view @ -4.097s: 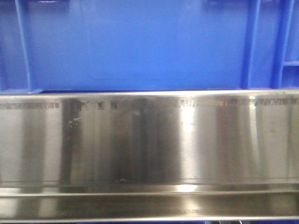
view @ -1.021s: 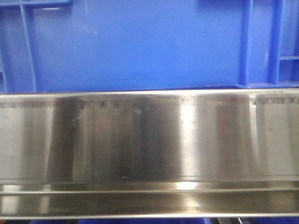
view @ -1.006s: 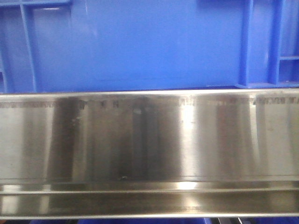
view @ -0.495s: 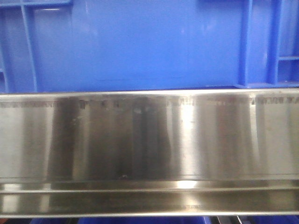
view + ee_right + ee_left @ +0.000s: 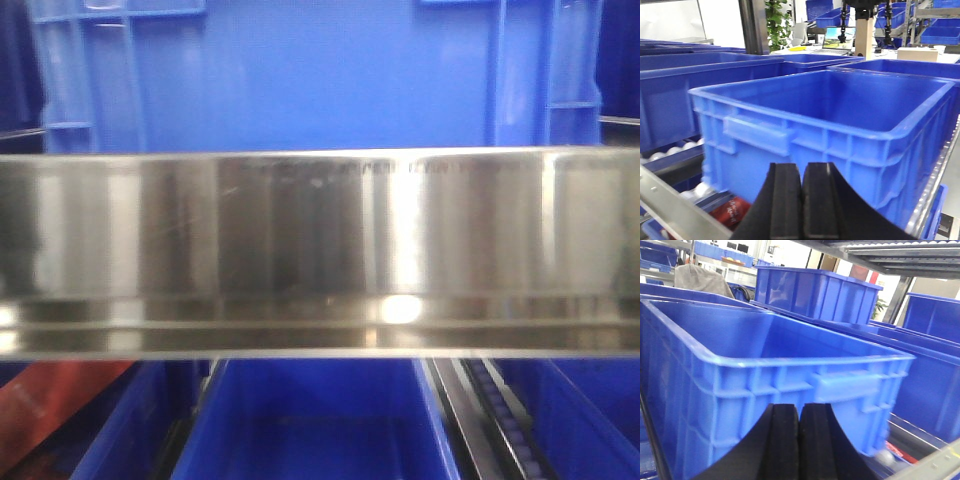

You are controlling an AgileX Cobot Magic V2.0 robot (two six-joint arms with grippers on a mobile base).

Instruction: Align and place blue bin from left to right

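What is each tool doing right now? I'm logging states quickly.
Left tool: closed, holding nothing, short of the large bright-blue rectangular plastic bin.
Right tool: closed, holding nothing, also short of the bin.

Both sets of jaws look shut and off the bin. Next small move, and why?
Probably open both grippers. In each wrist view the left gripper and right gripper have jaws pressed together, short of the blue bin and below its rim. Neither holds the rim or the handle lip, so opening comes before any grasp or push.

blue bin [image 5: 310, 75] base — rail-hidden (front view)
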